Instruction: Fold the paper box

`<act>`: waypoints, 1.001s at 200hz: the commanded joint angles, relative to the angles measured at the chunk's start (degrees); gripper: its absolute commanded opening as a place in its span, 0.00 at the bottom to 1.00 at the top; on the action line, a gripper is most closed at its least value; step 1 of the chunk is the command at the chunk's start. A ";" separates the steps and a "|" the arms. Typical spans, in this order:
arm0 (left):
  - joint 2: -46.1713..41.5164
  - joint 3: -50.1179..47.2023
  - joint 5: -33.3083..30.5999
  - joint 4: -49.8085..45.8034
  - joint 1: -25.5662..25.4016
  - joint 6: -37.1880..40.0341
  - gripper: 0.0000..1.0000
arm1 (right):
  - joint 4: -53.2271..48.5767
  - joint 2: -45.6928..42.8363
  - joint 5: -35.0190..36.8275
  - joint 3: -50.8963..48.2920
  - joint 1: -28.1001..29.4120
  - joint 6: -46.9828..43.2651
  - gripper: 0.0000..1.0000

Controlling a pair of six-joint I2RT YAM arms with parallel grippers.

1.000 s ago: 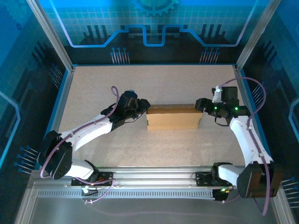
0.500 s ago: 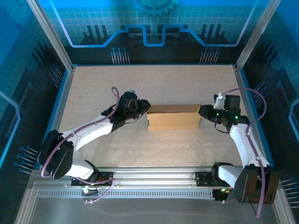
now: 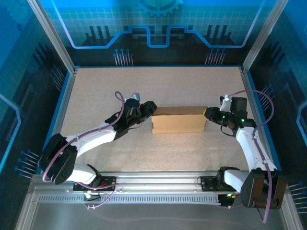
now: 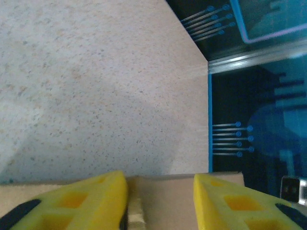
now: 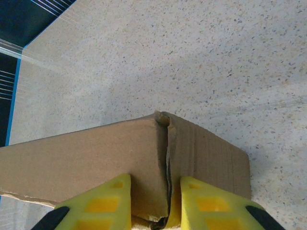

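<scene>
The paper box [image 3: 178, 120] is a brown cardboard box lying in the middle of the table, its long side running left to right. My left gripper [image 3: 150, 109] is at the box's left end. In the left wrist view its yellow fingers [image 4: 91, 201] stand apart, open [image 4: 159, 179], with the box's cardboard [image 4: 163, 201] between them. My right gripper [image 3: 208, 114] is at the box's right end. In the right wrist view it is shut [image 5: 154, 179] on the corner where two cardboard layers of the box [image 5: 86, 158] meet at a seam.
The speckled tabletop [image 3: 158, 86] is bounded by blue rails at the left [image 3: 61, 103] and right [image 3: 256, 103]. A metal rail [image 3: 158, 179] with both arm bases runs along the near edge. Bare tabletop lies behind and in front of the box.
The right gripper has dropped slightly toward the near side and shut on the box's right corner. The left gripper's fingers have opened at the left end. The box looks about the same shape.
</scene>
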 commanded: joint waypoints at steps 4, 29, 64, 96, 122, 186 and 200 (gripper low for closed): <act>3.53 -4.23 1.79 -15.71 -1.82 4.10 0.65 | -7.97 0.49 4.55 -3.36 0.33 -2.71 0.12; 2.83 1.29 2.10 -18.37 -1.84 7.64 0.89 | -8.25 0.15 5.57 -3.98 0.53 -2.73 0.13; 1.72 7.47 3.21 -22.59 -1.81 10.07 0.99 | -8.30 -0.95 6.64 -4.81 0.91 -2.47 0.14; -1.77 5.57 4.38 -23.02 -1.69 9.37 0.99 | -8.91 -1.13 6.96 -4.30 1.02 -2.79 0.15; -3.76 1.73 6.32 -21.53 -1.69 8.57 0.99 | -9.28 -0.80 6.91 -3.60 1.00 -2.99 0.15; -2.47 -2.41 10.02 -17.22 -0.98 6.54 0.89 | -8.84 -0.43 6.34 -3.94 1.14 -2.74 0.16; -2.74 -2.03 10.38 -17.27 -0.69 6.75 0.81 | -9.27 -0.43 6.82 -3.83 1.14 -3.07 0.16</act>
